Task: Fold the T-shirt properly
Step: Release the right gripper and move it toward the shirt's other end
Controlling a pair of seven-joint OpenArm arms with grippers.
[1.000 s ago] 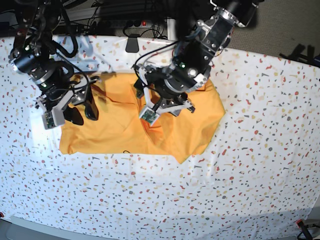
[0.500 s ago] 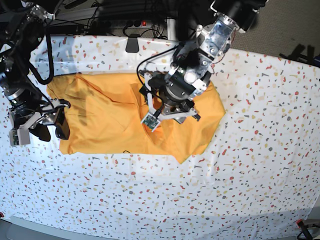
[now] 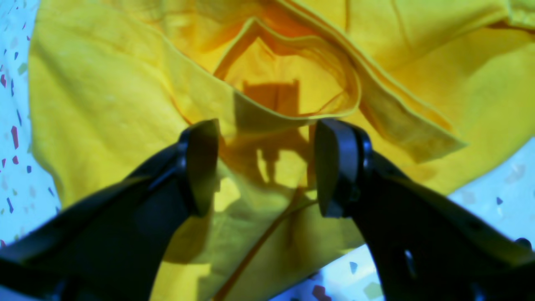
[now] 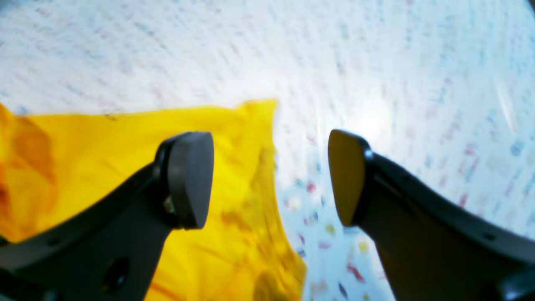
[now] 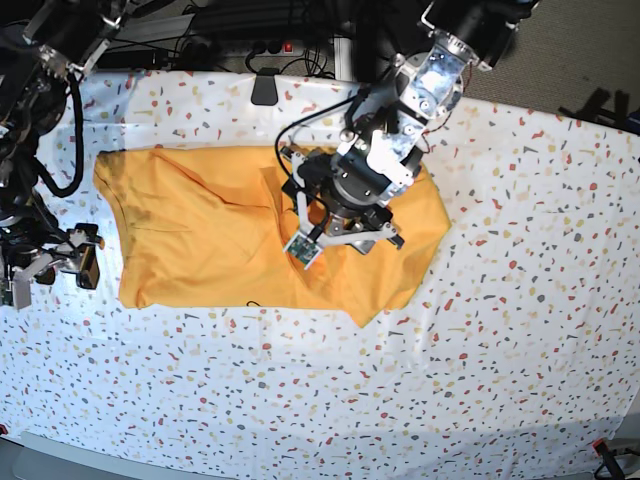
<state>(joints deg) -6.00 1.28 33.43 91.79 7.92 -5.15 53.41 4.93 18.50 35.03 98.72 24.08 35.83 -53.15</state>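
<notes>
Orange-yellow T-shirt (image 5: 230, 240) lies rumpled on the table (image 5: 520, 300), partly folded, collar bunched under the left pincer (image 3: 265, 167), which hangs spread with nothing pinched. Right pincer (image 4: 269, 179) is spread too, empty, off the shirt's edge. Risk: left pincer closes on several bunched layers at once, dragging the fold crooked.
</notes>
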